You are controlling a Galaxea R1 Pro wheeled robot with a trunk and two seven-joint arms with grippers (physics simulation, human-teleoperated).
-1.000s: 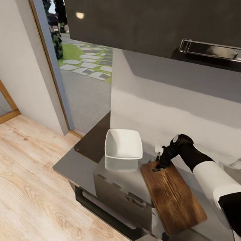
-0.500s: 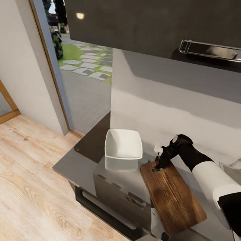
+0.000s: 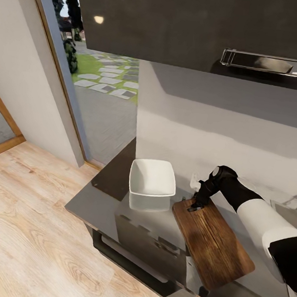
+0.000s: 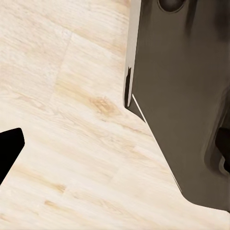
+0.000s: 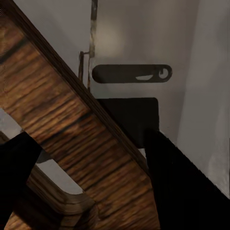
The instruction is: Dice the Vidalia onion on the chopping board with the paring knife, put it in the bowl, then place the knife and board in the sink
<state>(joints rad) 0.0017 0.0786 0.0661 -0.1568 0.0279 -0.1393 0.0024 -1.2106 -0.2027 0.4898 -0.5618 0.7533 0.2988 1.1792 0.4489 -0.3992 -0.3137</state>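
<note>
Chopping board [image 3: 212, 242] lay on the bench [image 3: 111, 195], its handle-slot end directly under the right pincer [image 3: 196, 204]. In the right wrist view the two dark fingers [image 5: 177, 182] straddled the slotted end of the board [image 5: 72, 134], one on each side of its edge; whether they were actually clamped could not be told. Bowl [image 3: 152, 178] stood just beside the pincer, on the side away from the arm; its inside looked white and bare. Onion and paring knife not identified. Judgement: board transfer to the sink apparently being started, nothing yet lifted. Left pincer [image 4: 7, 153] hung over the wooden floor [image 4: 62, 120], state unreadable.
</note>
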